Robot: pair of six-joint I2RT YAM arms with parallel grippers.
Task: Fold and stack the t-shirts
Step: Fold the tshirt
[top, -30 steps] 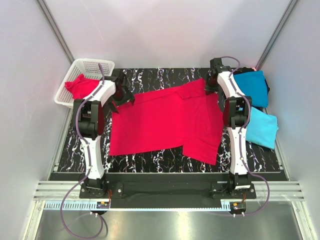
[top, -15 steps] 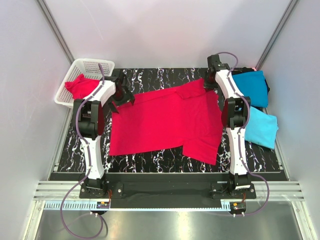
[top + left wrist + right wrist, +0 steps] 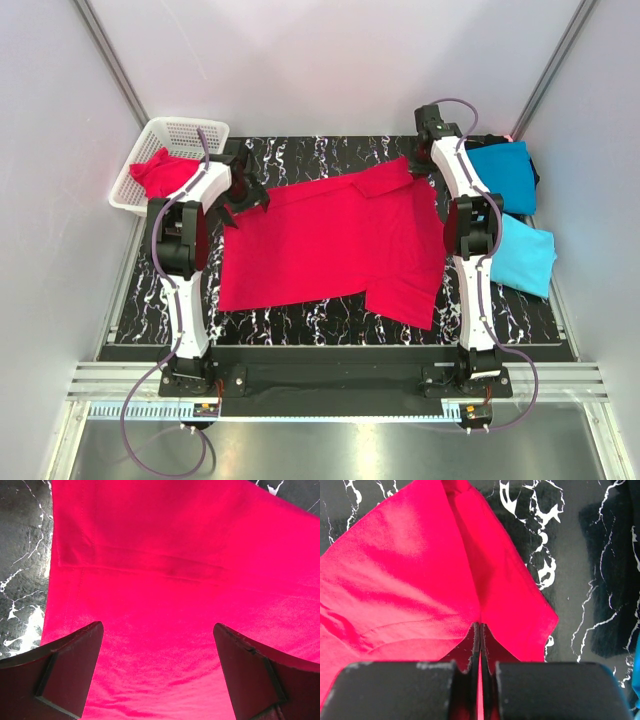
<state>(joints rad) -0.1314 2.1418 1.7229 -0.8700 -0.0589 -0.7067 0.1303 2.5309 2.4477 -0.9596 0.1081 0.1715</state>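
Crimson-red t-shirt (image 3: 330, 245): spread wide over the middle of the worktop (image 3: 300, 322), reaching from the far left towards the near right, one sleeve pointing at the near right corner. Mostly flat, with slight rumpling along the right side. No fold made yet.

Judged light, limp and non-slippery on the marbled surface. Will sag and drape wherever unsupported, and will drag its free parts along rather than lift as a sheet. Best taken at two matching points along one edge, hem corner and sleeve or shoulder seam, where doubled stitching gives firmer purchase. Single-point lifting likely to bunch the cloth.

Right gripper (image 3: 480, 630) at the far right of the garment: fingers (image 3: 535, 690) clenched on a pinch of red cloth, which rises into a creased ridge at the grip.

Left gripper (image 3: 157, 630) over the far left corner of the garment: fingers (image 3: 70, 670) spread well apart, nothing between them, stitched hem line visible just beyond. Contact with the cloth not determinable.

Other garments noted: teal-blue t-shirt (image 3: 503, 172) folded at the far right corner; sky-blue t-shirt (image 3: 525, 255) folded along the right edge, just nearer; another red t-shirt (image 3: 160, 172) lying crumpled in the white basket (image 3: 185, 128) off the far left corner.

Assessment: early stage; one side gripped, matching left grip outstanding before any fold.
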